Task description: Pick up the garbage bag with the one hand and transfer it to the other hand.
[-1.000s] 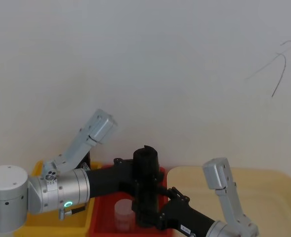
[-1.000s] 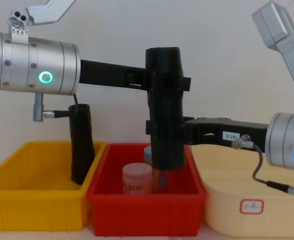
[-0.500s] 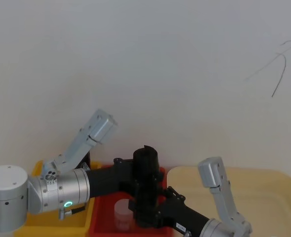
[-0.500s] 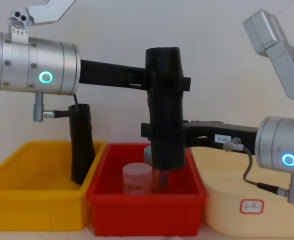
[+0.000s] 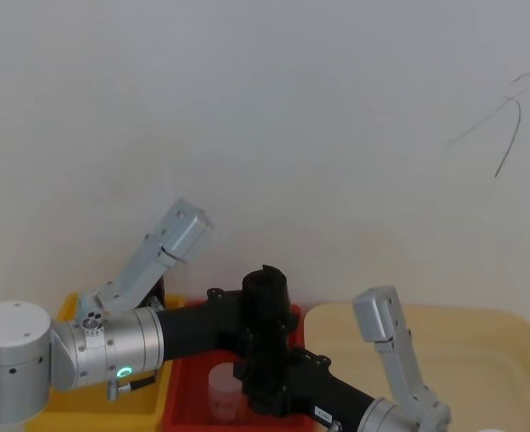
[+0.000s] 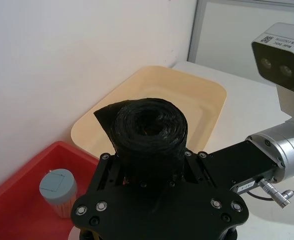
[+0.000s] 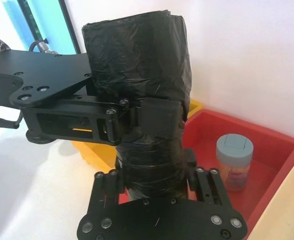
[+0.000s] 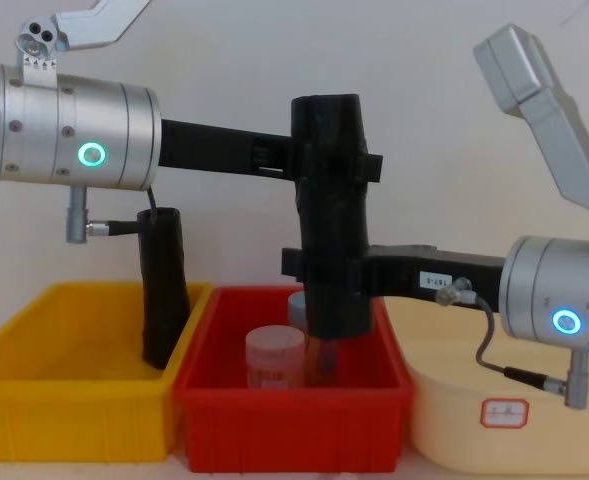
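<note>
Garbage bag (image 8: 326,220) clamped in left pincer (image 8: 336,165); right pincer (image 8: 326,272) apart astride it, farther in than before.

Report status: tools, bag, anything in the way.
Left tool shut on matte black garbage bag roll, upper part, upright. Right tool at its lower part. Lidded plastic jars in red plastic bin underneath.
</note>
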You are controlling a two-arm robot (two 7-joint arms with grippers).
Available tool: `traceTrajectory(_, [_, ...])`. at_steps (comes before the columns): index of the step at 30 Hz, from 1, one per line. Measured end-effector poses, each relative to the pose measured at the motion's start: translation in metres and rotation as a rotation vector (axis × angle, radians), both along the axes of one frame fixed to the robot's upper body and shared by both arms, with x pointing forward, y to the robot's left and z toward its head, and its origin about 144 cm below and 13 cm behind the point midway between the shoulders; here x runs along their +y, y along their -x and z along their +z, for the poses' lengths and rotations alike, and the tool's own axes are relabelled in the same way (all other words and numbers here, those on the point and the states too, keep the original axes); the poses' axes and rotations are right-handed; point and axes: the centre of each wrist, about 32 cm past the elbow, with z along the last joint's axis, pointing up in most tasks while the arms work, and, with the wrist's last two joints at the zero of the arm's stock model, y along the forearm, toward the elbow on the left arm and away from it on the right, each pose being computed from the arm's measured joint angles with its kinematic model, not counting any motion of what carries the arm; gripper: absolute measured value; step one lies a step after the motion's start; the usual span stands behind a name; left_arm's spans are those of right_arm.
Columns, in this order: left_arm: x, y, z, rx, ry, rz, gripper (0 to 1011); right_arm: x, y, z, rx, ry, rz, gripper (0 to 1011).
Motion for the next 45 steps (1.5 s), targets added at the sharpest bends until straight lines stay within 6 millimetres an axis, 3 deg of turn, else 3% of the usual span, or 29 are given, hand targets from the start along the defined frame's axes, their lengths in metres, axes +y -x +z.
traceTrajectory(1, [0.0,0.0,0.0,0.0,0.0,0.0,446,0.0,0.0,0.0,0.0,0.0,0.0,634])
traceTrajectory(6, [0.0,0.0,0.0,0.0,0.0,0.0,446,0.001,-0.001,0.0,0.0,0.0,0.002,552])
traceTrajectory(11, [0.0,0.0,0.0,0.0,0.0,0.0,451,0.001,-0.001,0.0,0.0,-0.002,0.002,552])
traceTrajectory(15, [0.0,0.0,0.0,0.0,0.0,0.0,515,0.0,0.0,-0.001,0.0,-0.009,-0.006,552])
traceTrajectory(31, [0.002,0.001,0.0,0.001,0.001,-0.004,991,-0.007,0.002,0.002,-0.014,-0.044,-0.115,552])
traceTrajectory(45, [0.02,0.004,-0.001,-0.001,0.03,0.007,1001,-0.021,0.003,0.004,-0.012,-0.039,-0.255,552])
